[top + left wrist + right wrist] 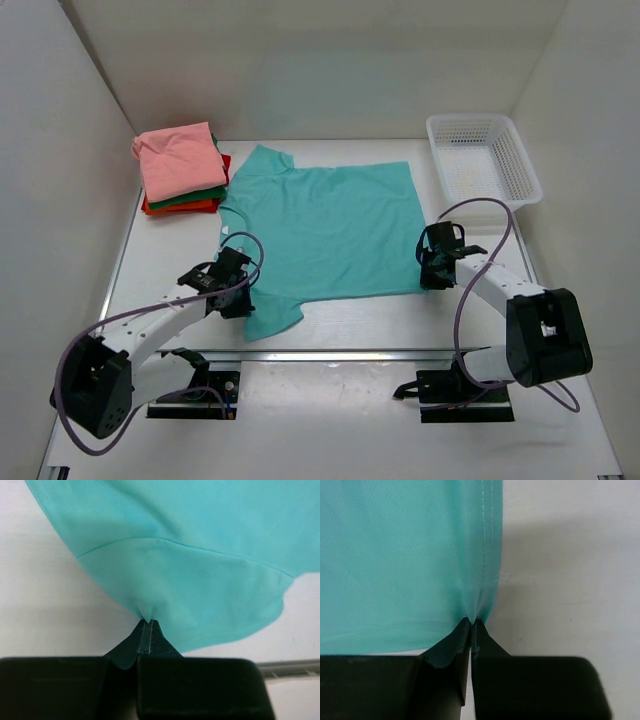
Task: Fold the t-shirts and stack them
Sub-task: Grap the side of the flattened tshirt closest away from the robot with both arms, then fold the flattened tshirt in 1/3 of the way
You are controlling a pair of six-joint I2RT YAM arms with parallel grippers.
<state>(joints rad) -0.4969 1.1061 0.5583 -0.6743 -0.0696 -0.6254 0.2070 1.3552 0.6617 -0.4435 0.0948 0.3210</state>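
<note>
A teal t-shirt (325,225) lies spread flat in the middle of the table, collar to the left, hem to the right. My left gripper (238,285) is shut on the cloth near the near sleeve; the left wrist view shows the teal fabric (190,575) pinched at my fingertips (148,623). My right gripper (432,265) is shut on the near hem corner; the right wrist view shows the hem (487,555) bunched between the tips (472,621). A stack of folded shirts stands at the back left: salmon-pink (180,162) on top, green (185,199) and red-orange (180,208) under it.
A white mesh basket (482,160) stands at the back right. White walls close in the table on the left, back and right. A metal rail (380,352) runs along the near edge by the arm bases.
</note>
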